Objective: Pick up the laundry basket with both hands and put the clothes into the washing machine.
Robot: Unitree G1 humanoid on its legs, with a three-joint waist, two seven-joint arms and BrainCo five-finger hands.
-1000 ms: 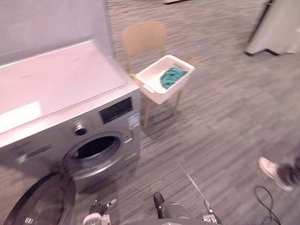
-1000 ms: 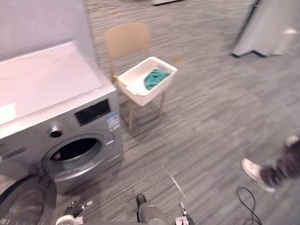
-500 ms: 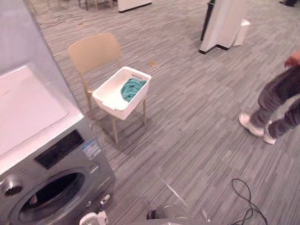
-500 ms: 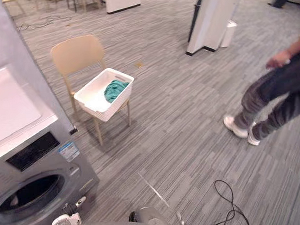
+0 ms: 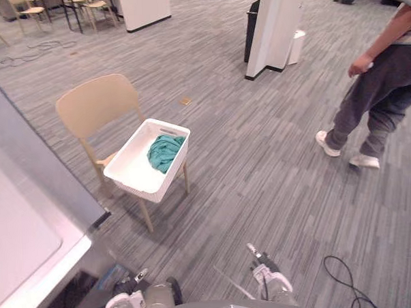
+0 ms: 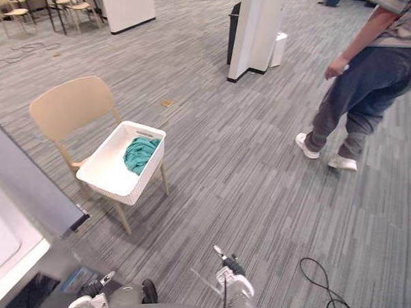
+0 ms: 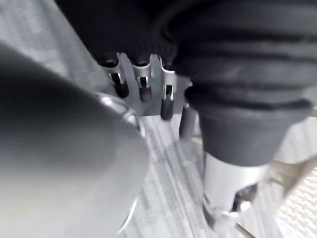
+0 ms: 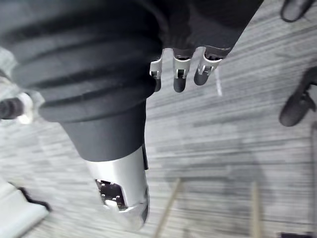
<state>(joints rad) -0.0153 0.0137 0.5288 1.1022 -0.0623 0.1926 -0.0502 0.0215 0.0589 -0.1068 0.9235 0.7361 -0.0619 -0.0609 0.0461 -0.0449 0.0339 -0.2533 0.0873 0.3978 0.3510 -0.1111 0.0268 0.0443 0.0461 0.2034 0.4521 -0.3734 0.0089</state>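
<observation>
Grey striped carpet (image 5: 260, 165) covers an open room, with a white square pillar (image 5: 275, 25) at the far side and a black bin (image 5: 252, 30) just beside it.

Both arms hang low at the robot's sides, well apart from the chair. The left hand (image 7: 141, 84) points down at the carpet. Its silver, dark-tipped fingers (image 7: 167, 99) lie straight in a row and its thumb (image 7: 230, 191) stands apart from them; it is loose and touches nothing. The right hand (image 8: 179, 74) is posed the same way, fingers (image 8: 204, 69) relaxed and spread a little, thumb (image 8: 123, 191) off to one side, with nothing in it.

The laundry basket (image 5: 135, 174) is a white plastic tub, rectangular with rounded corners, a woven pattern on its outer wall and a handle slot at its far end. It sits askew on the seat of a smooth beige chair (image 5: 94, 104) with slim legs, one end reaching past the seat's front edge. The clothes (image 5: 164, 150), a crumpled teal bundle, lie at the basket's far end, near the slot.

The washing machine (image 5: 22, 250), with a flat white top, stands at the near left, just beside the chair. A person (image 5: 380, 98) in dark trousers and pale shoes walks across the carpet at the right.
</observation>
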